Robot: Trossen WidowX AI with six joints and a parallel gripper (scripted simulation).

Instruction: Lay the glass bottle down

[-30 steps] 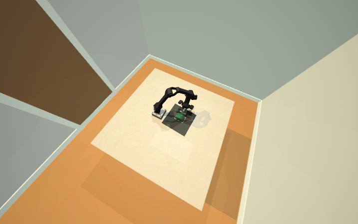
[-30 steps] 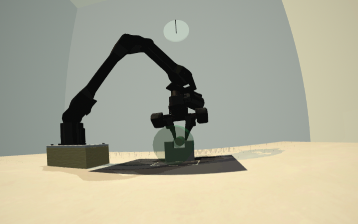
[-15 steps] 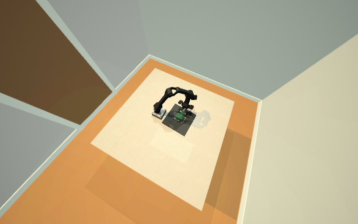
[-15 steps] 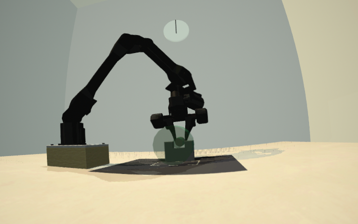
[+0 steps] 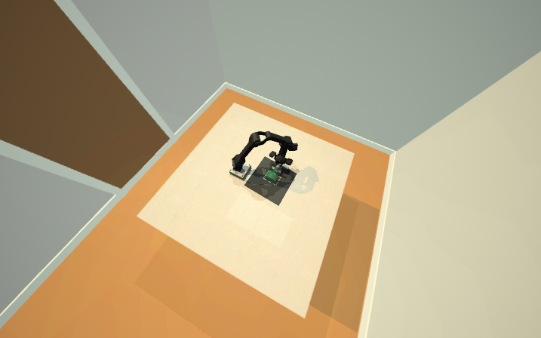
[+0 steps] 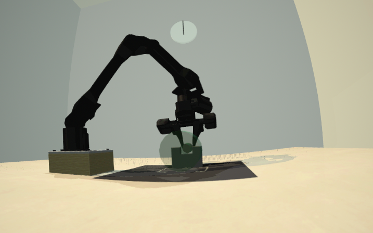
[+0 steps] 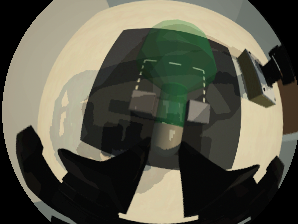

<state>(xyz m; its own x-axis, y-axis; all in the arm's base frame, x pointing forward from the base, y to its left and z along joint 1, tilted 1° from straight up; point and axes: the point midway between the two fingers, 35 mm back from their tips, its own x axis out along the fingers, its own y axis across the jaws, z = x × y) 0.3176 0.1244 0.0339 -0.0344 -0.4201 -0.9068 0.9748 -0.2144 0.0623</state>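
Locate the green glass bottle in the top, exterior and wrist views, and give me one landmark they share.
Top: the green glass bottle is just right of centre, below the gripper.
Exterior: near the middle, in the lower half, its round base toward the camera.
Wrist: upper middle, its neck running down toward the fingers.
Shared landmark: the dark mat beneath it.
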